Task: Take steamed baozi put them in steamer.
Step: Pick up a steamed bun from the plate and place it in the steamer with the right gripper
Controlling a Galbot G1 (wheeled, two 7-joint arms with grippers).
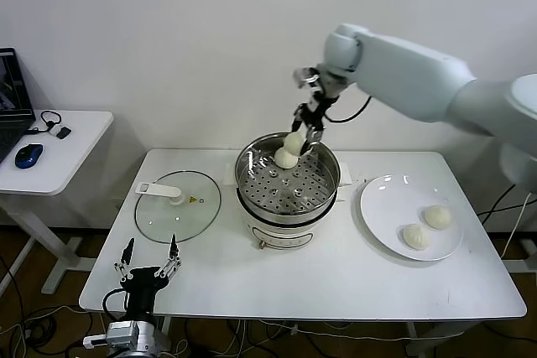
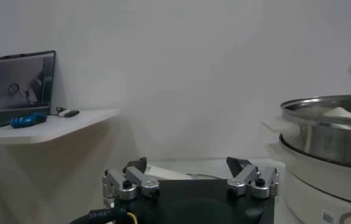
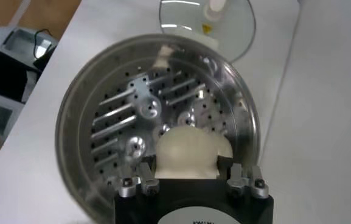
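Observation:
My right gripper (image 1: 300, 138) is shut on a creamy-white baozi (image 1: 295, 142) and holds it above the back of the steel steamer (image 1: 329, 180). In the right wrist view the held baozi (image 3: 187, 149) sits between the fingers (image 3: 148, 173) over the perforated tray (image 3: 120, 122). Another baozi (image 1: 285, 158) lies in the steamer just below; its top shows in the left wrist view (image 2: 339, 112). Two baozi (image 1: 437, 216) (image 1: 414, 236) lie on the white plate (image 1: 382, 207). My left gripper (image 1: 149, 256) is open and empty, parked at the table's front left edge.
The glass lid with its white handle (image 1: 178, 200) lies flat left of the steamer. A side table (image 1: 75, 136) at far left carries a laptop and a blue mouse (image 1: 28, 155). The plate stands right of the steamer.

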